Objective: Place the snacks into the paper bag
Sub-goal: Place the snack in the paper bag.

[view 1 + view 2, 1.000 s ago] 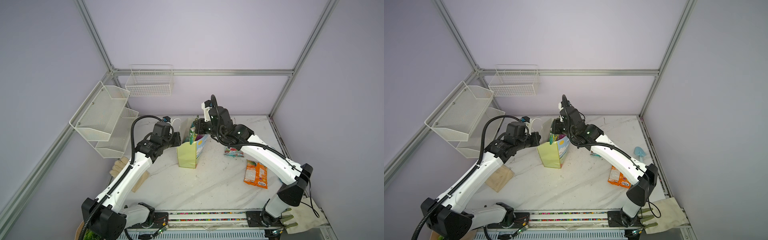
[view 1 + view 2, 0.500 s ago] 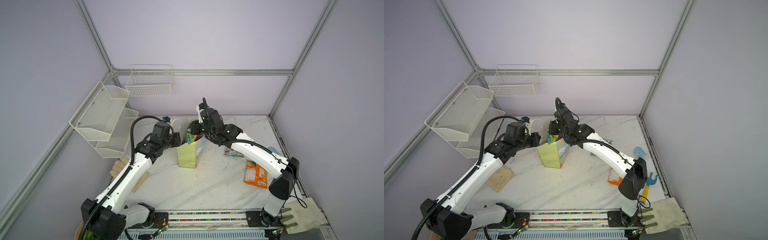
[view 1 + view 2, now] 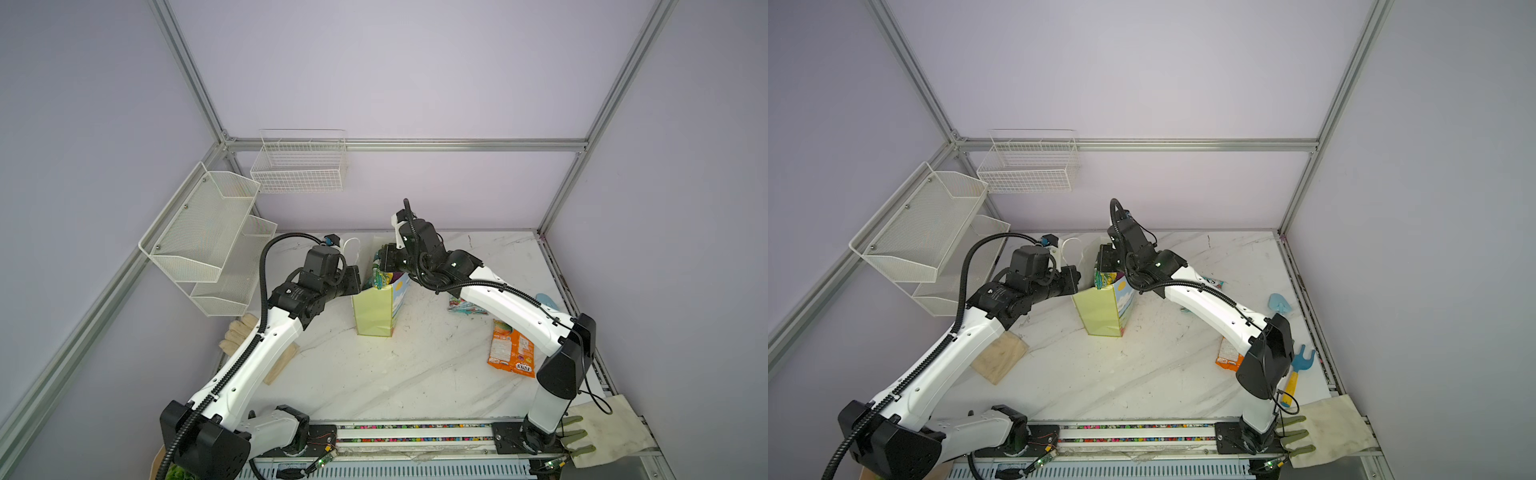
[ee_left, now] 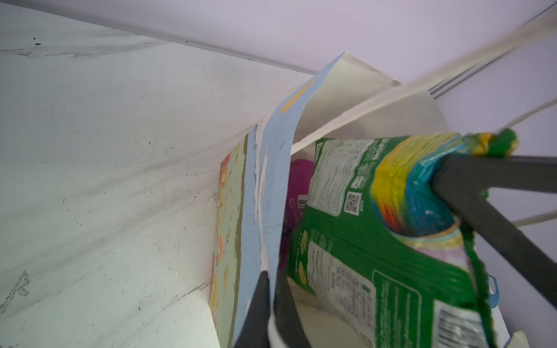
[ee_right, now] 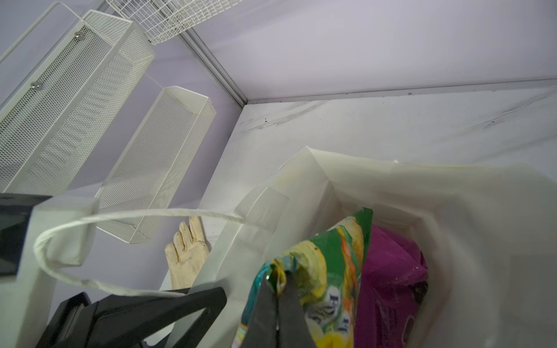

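green packet (image 5: 325,271) is partway into the paper bag (image 3: 374,311): its lower end is already below the rim, its top edge above the mouth. its long axis runs roughly down into the bag, tilted a little, not flat. it hangs straight under the right gripper (image 5: 275,277), which is clamped on the packet's crumpled top edge, jaws pinched together on the foil.

the purple packet (image 5: 391,271) is already inside, touching the green one on the side away from the left arm. there looks to be free white wall around both, so we judge the drop path to be clear.

the bag stands upright mid-tabletop (image 3: 395,382) between the two arms. the left gripper (image 4: 271,277) is closed on the rim of the bag's printed wall, with paper visible between its fingers, and holds the mouth open. a white cord handle (image 5: 135,215) loops outside the rim on the left arm's side, clear of the packet.

the coming move turns on one relation: the packet is directly below the right gripper and in line with the mouth, so we'd go down a bit more, then let go.

not yet bagged: a teal packet (image 3: 461,305) under the right forearm and an orange packet (image 3: 509,349) near the right arm's base. both lie flat on the tabletop, well apart from the bag, and the right arm is nearer to each.
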